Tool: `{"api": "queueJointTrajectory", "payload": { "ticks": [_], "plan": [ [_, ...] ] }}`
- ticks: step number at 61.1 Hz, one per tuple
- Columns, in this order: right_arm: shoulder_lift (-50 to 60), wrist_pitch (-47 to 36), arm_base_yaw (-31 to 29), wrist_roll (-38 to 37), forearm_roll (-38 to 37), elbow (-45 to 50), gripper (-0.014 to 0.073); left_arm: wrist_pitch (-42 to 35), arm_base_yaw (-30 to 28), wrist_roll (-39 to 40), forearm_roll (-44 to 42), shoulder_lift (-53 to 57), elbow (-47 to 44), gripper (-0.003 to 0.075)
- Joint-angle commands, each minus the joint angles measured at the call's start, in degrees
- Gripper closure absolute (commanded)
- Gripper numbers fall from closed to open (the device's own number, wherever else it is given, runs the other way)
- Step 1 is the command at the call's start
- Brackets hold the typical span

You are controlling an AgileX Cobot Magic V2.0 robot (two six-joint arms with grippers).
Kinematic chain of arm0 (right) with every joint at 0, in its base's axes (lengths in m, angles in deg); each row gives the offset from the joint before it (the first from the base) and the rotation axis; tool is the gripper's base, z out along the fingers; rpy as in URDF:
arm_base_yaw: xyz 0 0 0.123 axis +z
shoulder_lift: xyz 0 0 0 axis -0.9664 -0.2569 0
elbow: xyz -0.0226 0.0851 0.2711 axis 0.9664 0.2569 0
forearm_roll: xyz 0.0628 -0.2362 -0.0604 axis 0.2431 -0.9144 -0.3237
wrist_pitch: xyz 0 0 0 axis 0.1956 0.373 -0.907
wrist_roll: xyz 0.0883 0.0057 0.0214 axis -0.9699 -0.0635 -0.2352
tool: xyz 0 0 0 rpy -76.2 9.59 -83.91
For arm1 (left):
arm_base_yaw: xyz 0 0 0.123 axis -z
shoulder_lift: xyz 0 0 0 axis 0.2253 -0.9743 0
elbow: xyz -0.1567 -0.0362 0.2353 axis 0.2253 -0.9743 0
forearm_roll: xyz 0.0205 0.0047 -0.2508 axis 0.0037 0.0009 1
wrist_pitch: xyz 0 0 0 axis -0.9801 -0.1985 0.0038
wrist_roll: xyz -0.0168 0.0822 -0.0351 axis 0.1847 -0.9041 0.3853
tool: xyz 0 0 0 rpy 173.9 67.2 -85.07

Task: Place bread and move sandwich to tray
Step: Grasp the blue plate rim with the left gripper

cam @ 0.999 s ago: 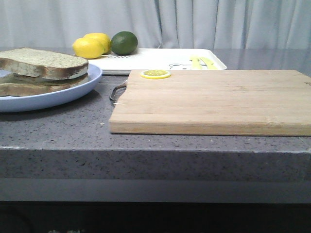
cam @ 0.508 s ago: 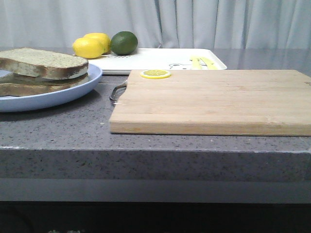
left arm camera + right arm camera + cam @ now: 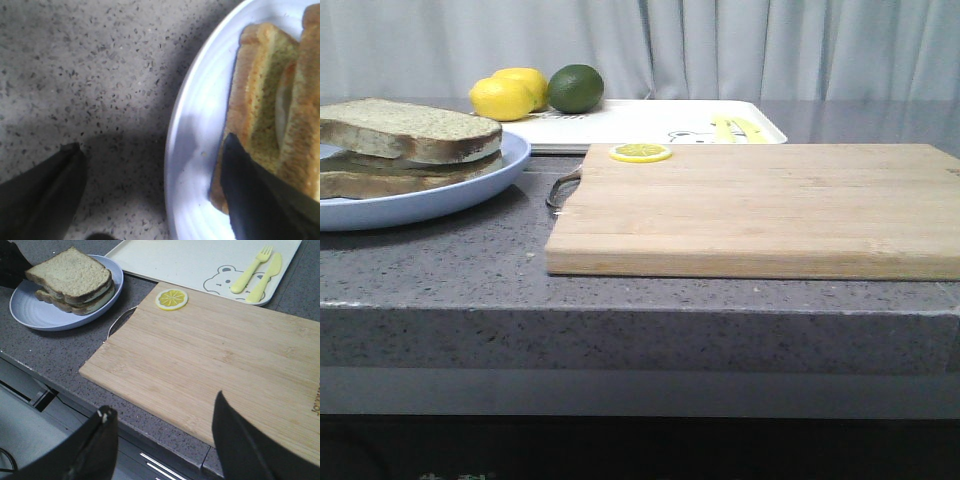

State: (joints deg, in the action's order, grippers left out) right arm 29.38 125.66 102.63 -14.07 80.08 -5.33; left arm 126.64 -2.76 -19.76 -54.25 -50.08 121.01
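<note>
Speckled grey counter (image 3: 470, 260), pale curtain (image 3: 720, 45) behind

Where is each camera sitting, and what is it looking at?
Front view: low at the counter's edge, facing forward at the sandwich, cutting board and tray; no robot parts show.
Left wrist view: close above the plate; open dark fingers straddle its rim.
Right wrist view: high, looking down; open fingers.
All three see the sandwich.

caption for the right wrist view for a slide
Open right gripper above the cutting board; sandwich on blue plate, tray behind.
</note>
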Motion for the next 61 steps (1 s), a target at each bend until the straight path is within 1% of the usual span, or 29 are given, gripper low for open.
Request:
{"api": "queueJointTrajectory", "payload": {
  "ticks": [1, 6, 16, 23, 36, 45, 54, 61],
  "plan": [
    [0.0, -3.9, -0.4, 0.3, -0.2, -1.3, 0.0155, -0.5, -0.1, -0.8, 3.8, 1.2, 1.9, 0.0183],
    [0.0, -3.9, -0.4, 0.3, -0.2, -1.3, 0.0155, 0.1, -0.1, -1.4, 4.2, 0.5, 1.9, 0.0229],
    [0.0, -3.9, -0.4, 0.3, -0.2, -1.3, 0.0155, 0.3, -0.1, -2.0, 5.0, 0.0, 1.9, 0.0409],
    [0.0, -3.9, -0.4, 0.3, -0.2, -1.3, 0.0155, 0.3, -0.1, -2.0, 5.1, 0.0, 1.9, 0.0521],
    [0.0, -3.9, -0.4, 0.3, -0.2, -1.3, 0.0155, 0.3, -0.1, -2.1, 5.1, 0.0, 1.9, 0.0679],
    [0.0, -3.9, -0.4, 0.3, -0.2, -1.3, 0.0155, 0.3, -0.1, -2.1, 5.2, 0.0, 1.9, 0.0741],
    [0.0, -3.9, -0.4, 0.3, -0.2, -1.3, 0.0155, 0.4, -0.1, -2.1, 6.5, 0.0, 2.2, 0.0741],
    [0.0, -3.9, -0.4, 0.3, -0.2, -1.3, 0.0155, 2.2, -0.1, -2.1, 8.0, 0.0, 4.0, 0.0741]
  ]
}}
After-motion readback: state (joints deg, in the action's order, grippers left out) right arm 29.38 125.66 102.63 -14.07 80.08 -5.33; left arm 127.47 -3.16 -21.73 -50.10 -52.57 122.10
